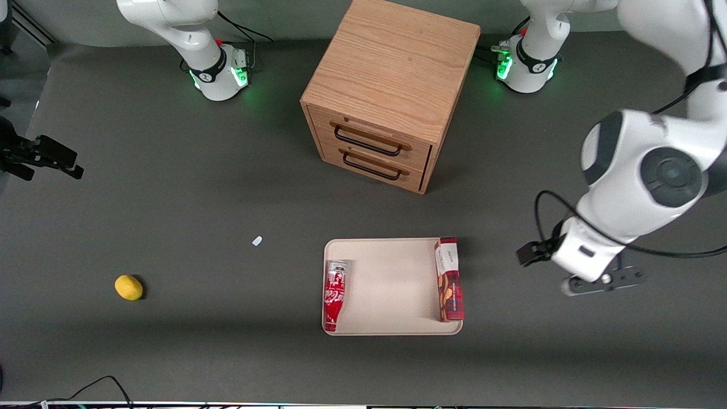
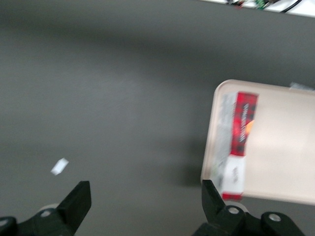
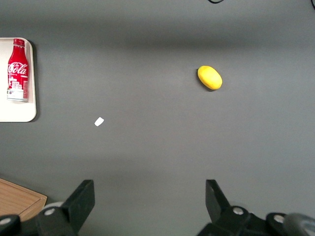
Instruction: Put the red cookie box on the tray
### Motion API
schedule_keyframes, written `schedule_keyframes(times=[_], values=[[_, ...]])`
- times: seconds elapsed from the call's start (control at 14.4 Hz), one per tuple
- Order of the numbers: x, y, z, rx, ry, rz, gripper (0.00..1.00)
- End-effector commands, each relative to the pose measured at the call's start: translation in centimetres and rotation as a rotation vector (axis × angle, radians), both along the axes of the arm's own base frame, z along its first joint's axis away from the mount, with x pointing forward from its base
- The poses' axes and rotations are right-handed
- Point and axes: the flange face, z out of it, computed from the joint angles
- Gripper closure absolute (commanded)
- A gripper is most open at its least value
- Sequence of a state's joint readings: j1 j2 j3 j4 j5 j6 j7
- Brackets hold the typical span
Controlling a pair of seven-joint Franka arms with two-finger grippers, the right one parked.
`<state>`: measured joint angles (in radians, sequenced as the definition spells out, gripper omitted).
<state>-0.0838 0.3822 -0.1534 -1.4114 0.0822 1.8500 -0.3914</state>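
The red cookie box (image 1: 448, 279) lies in the cream tray (image 1: 392, 284), lengthwise along the rim nearest the working arm, its white end farther from the front camera. The left wrist view also shows the box (image 2: 239, 132) on the tray (image 2: 280, 147). My left gripper (image 1: 534, 254) hovers beside the tray toward the working arm's end of the table, apart from the box. In the wrist view the gripper (image 2: 145, 199) is open with only bare table between its fingers.
A red Coca-Cola bottle (image 1: 335, 295) lies along the tray's rim toward the parked arm. The wooden two-drawer cabinet (image 1: 392, 85) stands farther from the front camera. A yellow lemon (image 1: 129, 287) and a white scrap (image 1: 257, 241) lie toward the parked arm's end.
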Motion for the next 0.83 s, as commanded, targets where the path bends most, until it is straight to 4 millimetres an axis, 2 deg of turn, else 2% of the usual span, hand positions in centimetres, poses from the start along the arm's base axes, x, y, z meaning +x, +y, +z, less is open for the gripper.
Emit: schedule_keyframes(times=[0.0,0.28,0.48,0.76], values=[[-4.0,5.3,3.1,0.015,0.031,-0.045,0.0],[-7.8,11.1,8.1,0.041,0.065,-0.131,0.0],[-10.5,12.8,11.4,0.015,0.049,-0.144,0.0],[-13.1,13.4,14.6,0.027,0.05,-0.197,0.0]])
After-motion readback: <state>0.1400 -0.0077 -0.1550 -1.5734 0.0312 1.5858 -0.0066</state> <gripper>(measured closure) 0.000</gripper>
